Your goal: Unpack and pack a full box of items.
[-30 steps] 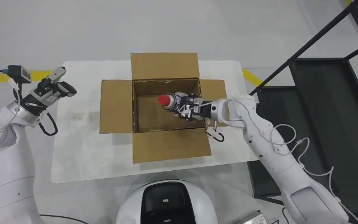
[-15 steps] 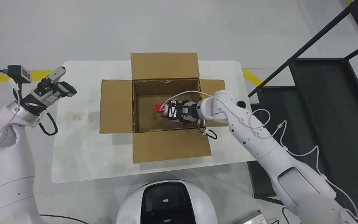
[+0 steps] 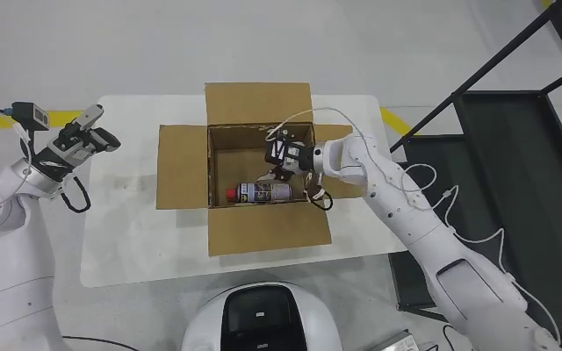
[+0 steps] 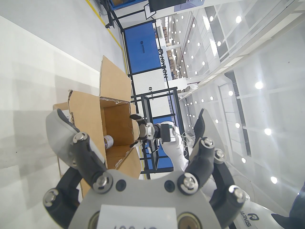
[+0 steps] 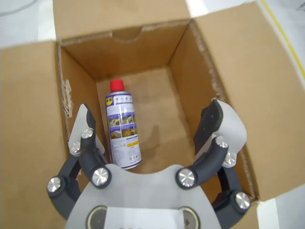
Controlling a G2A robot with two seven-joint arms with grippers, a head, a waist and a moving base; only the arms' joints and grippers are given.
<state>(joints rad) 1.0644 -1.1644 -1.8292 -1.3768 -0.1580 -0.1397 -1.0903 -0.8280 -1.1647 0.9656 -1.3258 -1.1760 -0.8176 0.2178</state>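
The spray can (image 5: 122, 125) lies on its side on the floor of the open cardboard box (image 3: 180, 167). Its long axis runs along the box wall nearest the robot, just beside that wall, and its red cap points toward the box's left side. The base sits near the box's right wall.

The right gripper (image 3: 277, 161) hangs over the box's right half, above the can and apart from it. Its fingers are spread wide and grasp nothing. Seen from its wrist, the can's base lies close under one finger (image 5: 84, 122), with no contact to be seen. The left gripper (image 3: 104, 127) is held well to the left of the box, past the box's left flap, its fingers likewise released and empty.

The box stands with all four flaps folded outward on a white table (image 3: 132, 237). A pale floor surrounds it, with a yellow line (image 3: 53, 116) left of the box and a black metal rack (image 3: 492, 132) to its right.
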